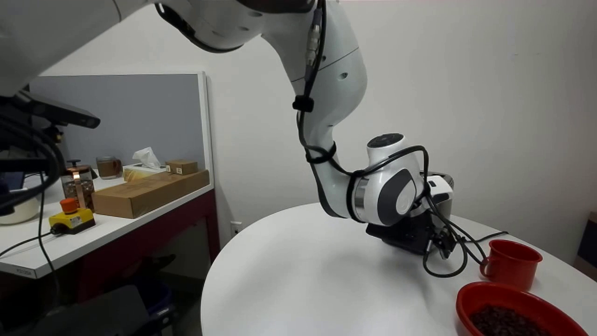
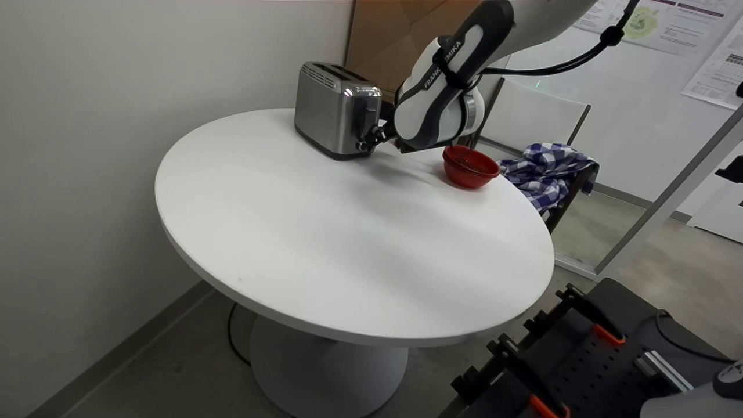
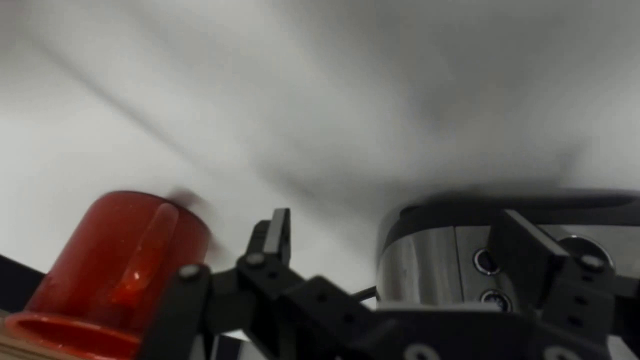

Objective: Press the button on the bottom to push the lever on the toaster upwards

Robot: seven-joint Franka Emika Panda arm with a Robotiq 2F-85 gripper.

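The silver two-slot toaster [image 2: 325, 110] with a dark top stands on the white table by the wall in an exterior view. In an exterior view it is mostly hidden behind my arm, with a piece of it [image 1: 445, 207] showing. In the wrist view its lower narrow face [image 3: 420, 265] shows two small round buttons [image 3: 495, 300] and a larger round control partly covered by my right-hand finger. My gripper [image 3: 395, 215] is open and empty, one finger in front of the button face, the other over the table. In an exterior view the gripper [image 2: 371, 139] is low at the narrow face. Contact cannot be told.
A red cup [image 1: 513, 263] stands near the gripper; it also shows in the wrist view [image 3: 125, 260]. A red bowl [image 2: 470, 177] with dark contents stands near the edge of the round table [image 2: 325, 232]. Black arm cables [image 1: 450, 275] loop down beside the cup.
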